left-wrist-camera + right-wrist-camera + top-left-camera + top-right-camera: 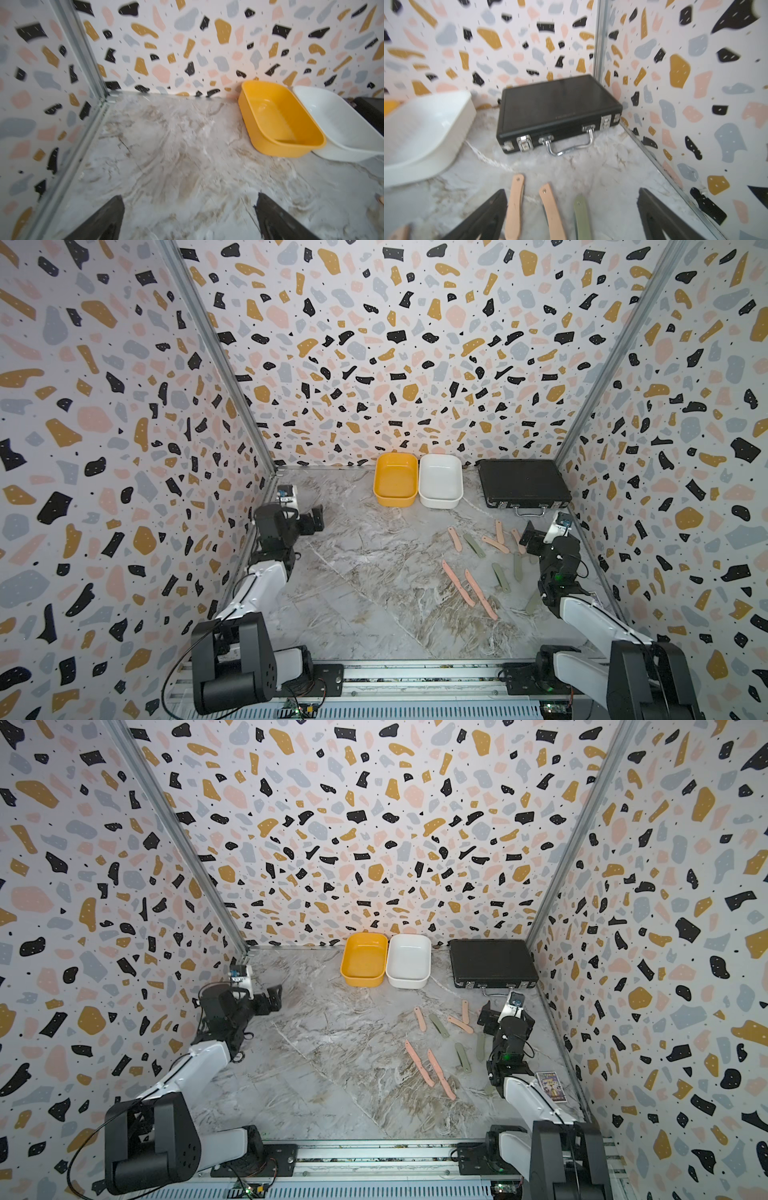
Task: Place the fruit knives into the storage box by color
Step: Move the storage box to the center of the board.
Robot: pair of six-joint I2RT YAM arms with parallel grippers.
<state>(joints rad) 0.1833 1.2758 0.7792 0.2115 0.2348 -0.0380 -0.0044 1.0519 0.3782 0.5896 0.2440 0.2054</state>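
The right tool (572, 189) has its jaws spread wide with nothing in them and hangs low over the marbled counter (602, 172). The left tool (190, 195) is likewise fully spread and holds nothing. It sits over the counter's left side, well apart from the knives.

The fruit knives (494, 544) all lie loose on the counter's right half, at odd angles beside and ahead of the right tool. A top view gives six pink knives (457, 583), the two longest nearly parallel and nearest the centre. There are at least four green knives (500, 577), possibly more under the right arm (view blocked there). The right wrist view shows small end holes on two pink and one green.

Farther out, against the back wall, a yellow box (395, 501) and a white box (440, 502) sit side by side, touching.

A black case (521, 483) sits shut in the back right corner, its chrome handle (571, 149) and latches (525, 143) facing the knives. A faint mark on its lid is unreadable.

A printed card (552, 1086) lies by the right arm, its lettering too small to read.
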